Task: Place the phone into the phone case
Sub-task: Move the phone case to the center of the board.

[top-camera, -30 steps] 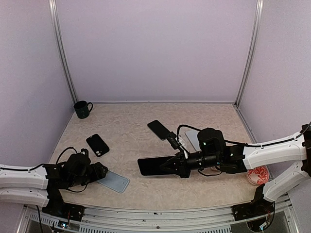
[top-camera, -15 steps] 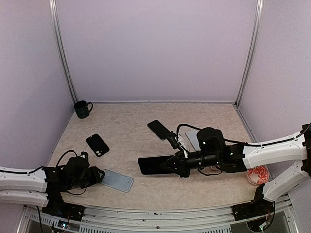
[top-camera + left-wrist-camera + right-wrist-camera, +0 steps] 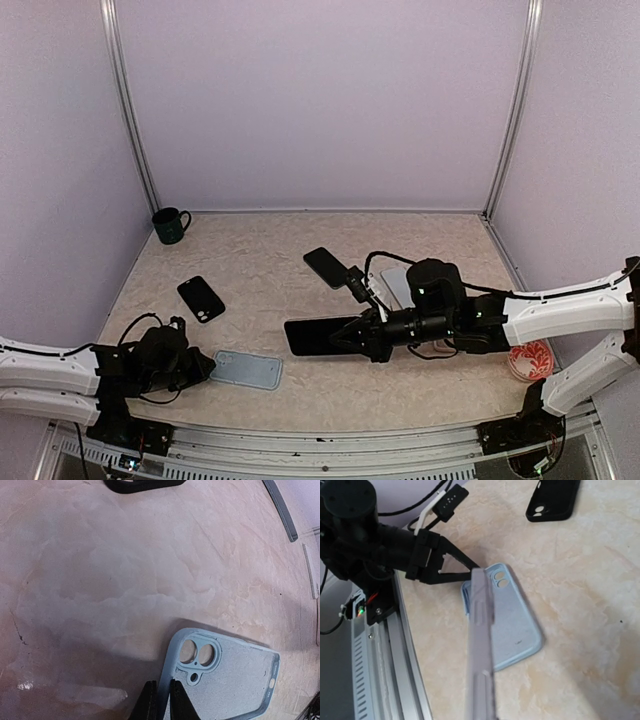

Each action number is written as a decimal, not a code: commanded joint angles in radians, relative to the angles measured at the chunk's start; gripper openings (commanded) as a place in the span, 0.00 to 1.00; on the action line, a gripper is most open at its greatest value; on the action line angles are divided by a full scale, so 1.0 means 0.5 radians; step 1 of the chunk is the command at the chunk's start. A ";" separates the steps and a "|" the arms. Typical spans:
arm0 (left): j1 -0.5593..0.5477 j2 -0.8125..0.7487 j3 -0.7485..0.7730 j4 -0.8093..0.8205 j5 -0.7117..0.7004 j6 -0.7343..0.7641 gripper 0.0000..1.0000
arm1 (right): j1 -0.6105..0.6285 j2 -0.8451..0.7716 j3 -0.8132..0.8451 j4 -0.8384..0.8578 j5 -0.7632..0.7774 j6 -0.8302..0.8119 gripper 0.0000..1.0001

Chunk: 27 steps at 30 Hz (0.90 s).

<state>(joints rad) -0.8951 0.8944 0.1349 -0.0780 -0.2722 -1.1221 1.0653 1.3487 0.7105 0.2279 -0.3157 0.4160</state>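
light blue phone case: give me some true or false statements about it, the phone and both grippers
1. The left gripper pinches the rim of the light blue soft phone case. True.
2. The black slab phone sits inside that case. False: the right gripper holds it, apart from the case.
3. A dark green mug stands at the far left corner of the table. True.
4. The right gripper is open. False: it is shut on the phone.
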 commanded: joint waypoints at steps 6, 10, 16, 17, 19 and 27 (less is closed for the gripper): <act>-0.108 0.174 0.074 0.009 -0.047 -0.087 0.06 | 0.017 -0.098 0.044 0.063 0.038 -0.034 0.00; -0.126 0.231 0.156 0.082 -0.096 -0.119 0.06 | 0.017 -0.108 0.053 0.043 0.082 -0.026 0.00; -0.131 0.490 0.330 0.318 -0.135 -0.097 0.05 | 0.007 -0.083 0.118 -0.058 0.158 -0.009 0.00; -0.135 0.579 0.366 0.363 -0.130 -0.082 0.06 | 0.001 -0.074 0.130 -0.075 0.157 0.000 0.00; -0.149 0.714 0.473 0.429 -0.123 -0.055 0.05 | -0.019 -0.052 0.154 -0.109 0.142 0.030 0.00; -0.237 1.173 0.740 0.611 -0.055 -0.002 0.04 | -0.221 0.021 0.150 -0.125 -0.110 0.294 0.00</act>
<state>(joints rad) -0.9894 1.4239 0.4545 0.1452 -0.3130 -1.1450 0.9958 1.3483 0.7677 0.1383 -0.3065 0.4850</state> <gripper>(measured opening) 0.048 0.054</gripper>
